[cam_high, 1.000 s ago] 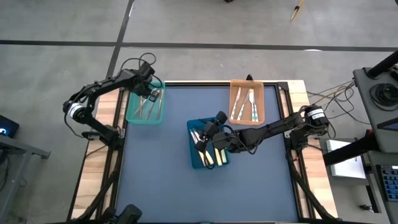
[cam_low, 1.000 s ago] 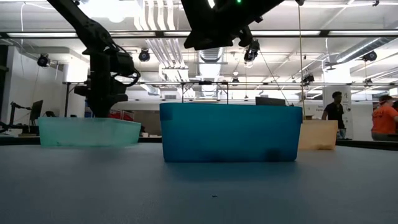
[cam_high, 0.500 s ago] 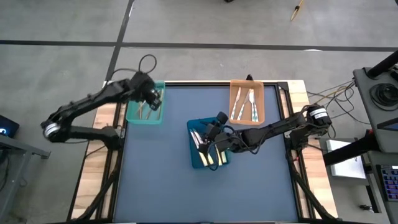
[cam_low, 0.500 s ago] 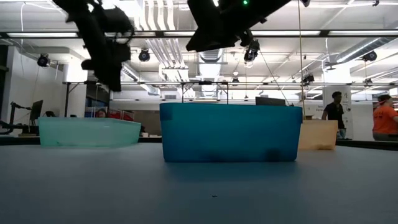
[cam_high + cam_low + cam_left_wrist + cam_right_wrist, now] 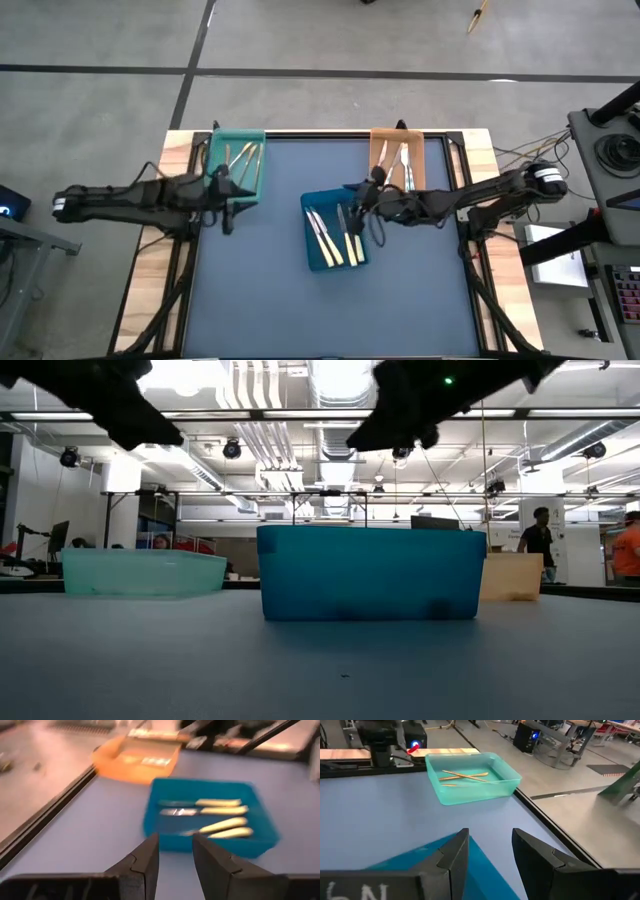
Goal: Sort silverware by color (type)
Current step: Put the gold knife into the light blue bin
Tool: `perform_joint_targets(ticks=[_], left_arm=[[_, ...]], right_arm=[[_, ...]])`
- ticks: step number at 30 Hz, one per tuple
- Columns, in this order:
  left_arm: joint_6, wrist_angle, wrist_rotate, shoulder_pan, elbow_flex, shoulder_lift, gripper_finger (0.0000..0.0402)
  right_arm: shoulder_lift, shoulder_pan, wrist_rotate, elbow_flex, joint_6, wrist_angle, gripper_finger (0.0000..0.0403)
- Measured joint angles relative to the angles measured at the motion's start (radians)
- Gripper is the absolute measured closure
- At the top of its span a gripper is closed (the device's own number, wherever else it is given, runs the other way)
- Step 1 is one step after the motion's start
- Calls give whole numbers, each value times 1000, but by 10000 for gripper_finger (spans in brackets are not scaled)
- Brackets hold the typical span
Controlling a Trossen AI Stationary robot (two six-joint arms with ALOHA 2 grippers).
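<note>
Since its visit to the teal tray (image 5: pixel 236 168), left gripper (image 5: pixel 226 192) has withdrawn, fingers slightly apart, empty; right gripper (image 5: pixel 366 199) open beside the blue tray (image 5: pixel 333 231); sorting continues.

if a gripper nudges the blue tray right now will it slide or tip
Probably slide. The blue tray sits low and wide, flat on the smooth table, so tipping looks unlikely. It looks like thin plastic holding only a few utensils, so likely light. Those utensils lie loose and may shift or rattle.
</note>
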Motion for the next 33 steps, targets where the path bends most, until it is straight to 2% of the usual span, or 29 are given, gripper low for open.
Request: perform_joint_targets(ticks=[5,11,13,17,21,24,26,30,33], left_arm=[[8,165,0,-67,-152,-152,301],[-35,190,-16,-67,-239,-283,305],[-84,201,-69,-67,-239,-307,311],[-172,199,-247,-67,-225,-319,325],[-298,139,-455,-63,-182,-273,350],[-369,10,-531,-43,-107,-210,379],[-398,-52,-550,-19,-54,-154,395],[-402,-96,-547,51,43,-24,399],[-365,-124,-489,127,112,95,401]], right_arm=[[-131,-26,-46,-144,8,91,261],[-264,-26,-48,-283,36,199,261],[-293,-26,-47,-300,60,200,261],[-323,-26,-46,-308,53,201,261],[-326,-31,-42,-295,42,198,269],[-312,-33,-40,-281,16,198,287],[-300,-43,-41,-273,-8,194,304],[-271,-82,-44,-261,-59,196,345],[-253,-116,-44,-250,-78,196,374]])
